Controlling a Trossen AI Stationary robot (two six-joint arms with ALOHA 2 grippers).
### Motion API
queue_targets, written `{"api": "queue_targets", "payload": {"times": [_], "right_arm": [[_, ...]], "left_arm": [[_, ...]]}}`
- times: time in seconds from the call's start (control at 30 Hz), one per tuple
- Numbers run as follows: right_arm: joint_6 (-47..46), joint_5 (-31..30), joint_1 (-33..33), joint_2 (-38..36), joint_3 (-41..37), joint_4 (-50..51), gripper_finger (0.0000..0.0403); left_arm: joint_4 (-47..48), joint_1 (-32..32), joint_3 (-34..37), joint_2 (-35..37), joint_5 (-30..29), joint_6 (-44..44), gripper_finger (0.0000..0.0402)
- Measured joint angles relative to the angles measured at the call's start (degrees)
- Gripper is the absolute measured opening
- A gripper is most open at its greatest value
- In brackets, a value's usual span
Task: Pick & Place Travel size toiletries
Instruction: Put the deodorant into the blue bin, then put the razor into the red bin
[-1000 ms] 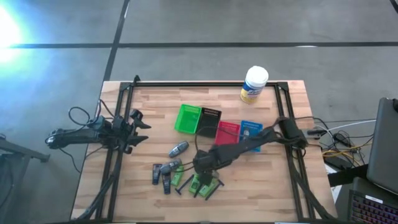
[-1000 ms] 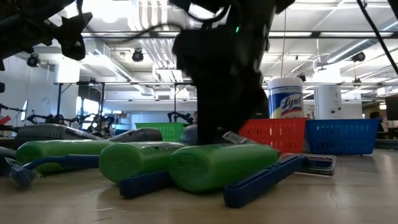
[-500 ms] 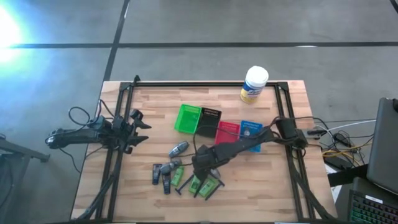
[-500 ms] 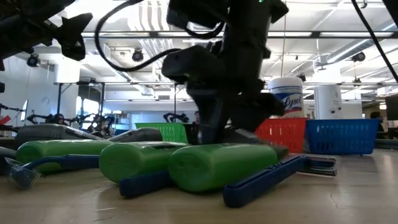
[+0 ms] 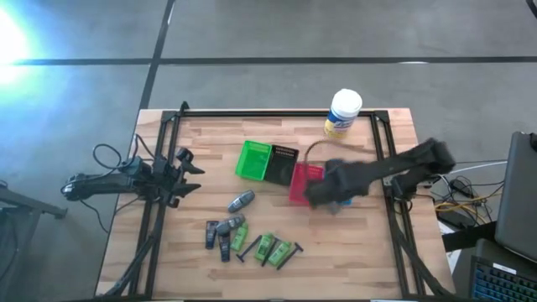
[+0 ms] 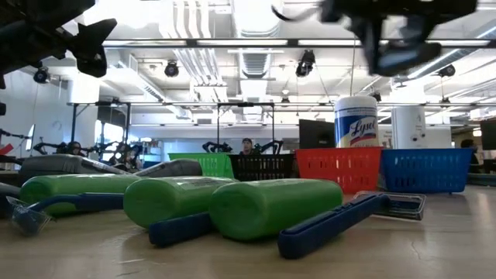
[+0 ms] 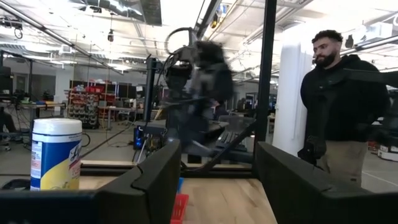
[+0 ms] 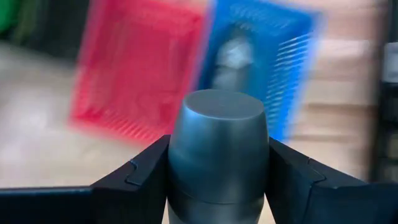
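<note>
My right gripper (image 5: 323, 195) hangs blurred over the red bin (image 5: 304, 180) and the blue bin (image 5: 344, 174), shut on a grey oblong tube (image 8: 217, 124). More toiletries lie on the near middle of the table: a grey tube (image 5: 241, 201), small dark tubes (image 5: 211, 233), green packets (image 5: 267, 246) (image 6: 275, 205) and thin dark sticks (image 6: 333, 225). Another grey item (image 8: 235, 53) lies in the blue bin (image 8: 273, 62). My left gripper (image 5: 191, 172) (image 7: 217, 174) waits open at the table's left edge. My right gripper (image 8: 217, 155) pinches the grey tube between its two fingers (image 8: 143, 171), one on each side of the body. The tube's rounded end (image 8: 217, 106) sticks out past the fingertips. The fingers point down at the bins, and the tube is lifted clear above them.
A green bin (image 5: 252, 159) and a black bin (image 5: 281, 164) stand left of the red one. The big white tub with a yellow label (image 5: 342, 113) (image 6: 355, 120) stands at the far edge. A person (image 7: 342, 112) stands beyond the table.
My right gripper has risen from the heap of toiletries at the table's near middle with the grey tube in its fingers. It has swung quickly toward the right and far side, to above the red and blue bins. The other toiletries have stayed put.
</note>
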State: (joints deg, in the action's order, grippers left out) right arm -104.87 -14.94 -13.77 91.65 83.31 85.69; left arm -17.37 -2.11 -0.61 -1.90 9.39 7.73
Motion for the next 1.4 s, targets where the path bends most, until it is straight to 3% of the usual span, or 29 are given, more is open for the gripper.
{"api": "queue_targets", "payload": {"times": [0.17, 0.33, 0.6, 0.77, 0.93, 1.13, 1.3, 1.4], "right_arm": [[1.38, 0.42, 6.86, -11.58, -15.04, -9.4, 0.0196], [4.69, 2.47, 12.31, -16.41, -28.09, -21.69, 0.0211], [6.8, 4.9, 13.94, -17.23, -34.58, -26.55, 0.0271], [9.24, 3.7, 13.1, -16.93, -31.93, -26.37, 0.0307], [13.29, 0.84, 8.54, -13.81, -24.32, -28.33, 0.0329], [16.17, 7.38, 3.39, -1.62, -14.2, -28.8, 0.0335], [34.85, 15.03, -2.92, 10.92, -3.63, -31.11, 0.032], [45.23, 16.68, -7.94, 17.5, 3.5, -29.04, 0.0306]], "left_arm": [[0.01, 0.0, 0.0, -0.01, -0.01, 0.02, 0.0213], [0.04, 0.0, -0.01, -0.01, 0.0, 0.0, 0.0213], [0.07, 0.0, -0.01, -0.01, 0.0, 0.02, 0.0213], [0.09, 0.0, 0.0, -0.01, -0.01, 0.0, 0.0213], [0.42, 0.0, 0.01, -0.01, -0.02, 0.02, 0.0213], [0.39, 0.02, 0.0, -0.03, -0.02, 0.02, 0.0213], [0.39, 0.02, -0.01, -0.03, -0.02, 0.0, 0.0213], [0.39, 0.02, -0.01, -0.03, -0.02, 0.01, 0.0213]]}}
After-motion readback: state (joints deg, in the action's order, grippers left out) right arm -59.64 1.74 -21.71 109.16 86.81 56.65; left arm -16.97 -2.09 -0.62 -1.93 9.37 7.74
